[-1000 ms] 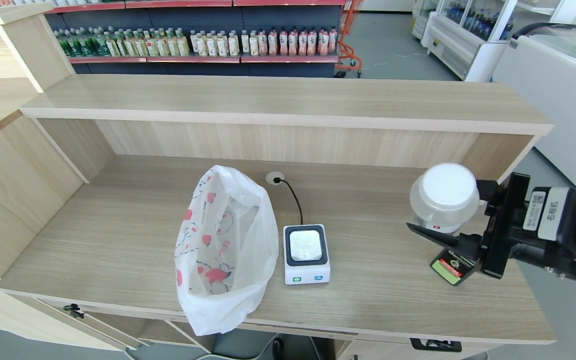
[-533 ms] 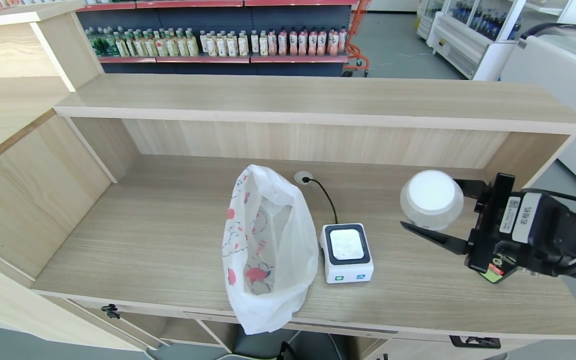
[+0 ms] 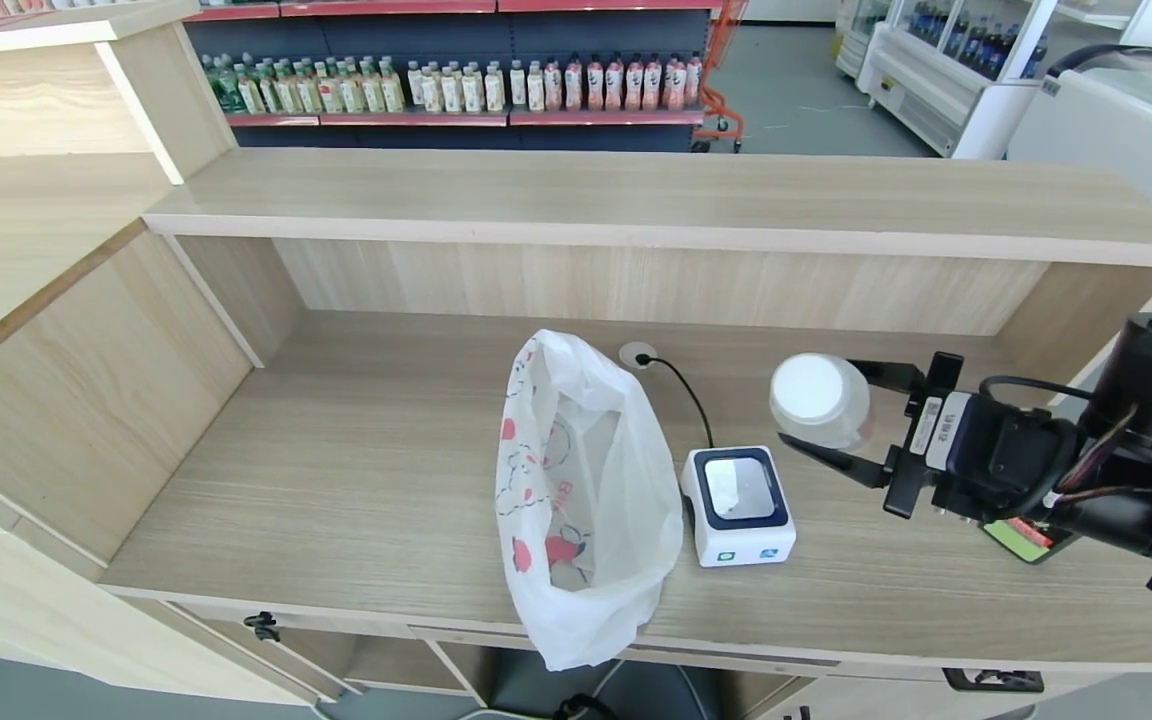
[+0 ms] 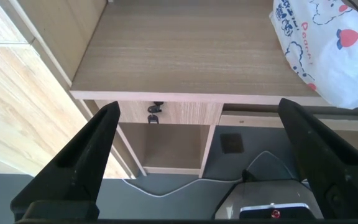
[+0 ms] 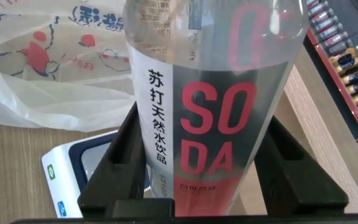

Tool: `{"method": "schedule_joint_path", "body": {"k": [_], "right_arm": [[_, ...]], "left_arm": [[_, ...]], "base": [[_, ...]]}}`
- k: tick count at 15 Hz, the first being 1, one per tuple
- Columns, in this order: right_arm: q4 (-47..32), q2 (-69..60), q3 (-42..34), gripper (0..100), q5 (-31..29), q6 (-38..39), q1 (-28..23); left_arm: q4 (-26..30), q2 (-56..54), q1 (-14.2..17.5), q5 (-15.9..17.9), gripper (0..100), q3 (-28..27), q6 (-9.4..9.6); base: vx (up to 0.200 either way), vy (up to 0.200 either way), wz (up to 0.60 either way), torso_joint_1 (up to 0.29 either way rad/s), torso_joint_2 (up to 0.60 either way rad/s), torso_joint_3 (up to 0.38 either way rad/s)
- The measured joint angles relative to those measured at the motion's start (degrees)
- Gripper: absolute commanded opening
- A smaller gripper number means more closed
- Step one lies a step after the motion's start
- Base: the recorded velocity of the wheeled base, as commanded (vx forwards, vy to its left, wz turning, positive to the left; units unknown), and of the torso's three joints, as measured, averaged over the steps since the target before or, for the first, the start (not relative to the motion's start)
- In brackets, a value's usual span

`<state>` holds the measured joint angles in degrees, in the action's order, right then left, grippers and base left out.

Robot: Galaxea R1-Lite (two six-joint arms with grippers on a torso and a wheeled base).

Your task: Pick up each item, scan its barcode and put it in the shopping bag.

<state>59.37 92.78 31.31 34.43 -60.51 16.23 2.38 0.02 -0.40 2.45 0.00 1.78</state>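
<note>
The right gripper [image 3: 818, 400] holds a clear round bottle [image 3: 806, 385] with a white cap above the wooden tabletop [image 3: 366, 470], just right of the boxy scanner [image 3: 739, 503]. A thin crinkly bag [image 3: 586, 500] stands open left of the scanner. The left gripper [image 4: 197, 109] is wide.

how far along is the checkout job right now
Done: nothing shows inside the shopping bag yet. In hand: the right gripper holds the soda bottle above the counter, just beside the scanner. To do: scan it, bag it, then the green item under that arm.
</note>
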Motion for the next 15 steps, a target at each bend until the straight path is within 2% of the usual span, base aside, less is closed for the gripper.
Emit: {"method": "schedule_joint_path", "body": {"k": [8,12,15], "right_arm": [[0.65,4.57,0.48,0,0.13,-1.80,-1.49],[3.10,8.97,3.10,0,3.40,-9.61,-2.61],[3.28,12.37,4.69,0,4.55,-11.80,-3.08]], "left_arm": [[-0.02,0.00,0.00,0.00,100,0.00,-0.06],[0.00,0.00,-0.04,0.00,100,0.00,-0.09],[-0.02,0.00,-0.04,0.00,100,0.00,-0.11]], "base": [[0.000,0.000,0.00,0.000,0.00,0.000],[0.000,0.000,0.00,0.000,0.00,0.000],[0.000,0.000,0.00,0.000,0.00,0.000]]}}
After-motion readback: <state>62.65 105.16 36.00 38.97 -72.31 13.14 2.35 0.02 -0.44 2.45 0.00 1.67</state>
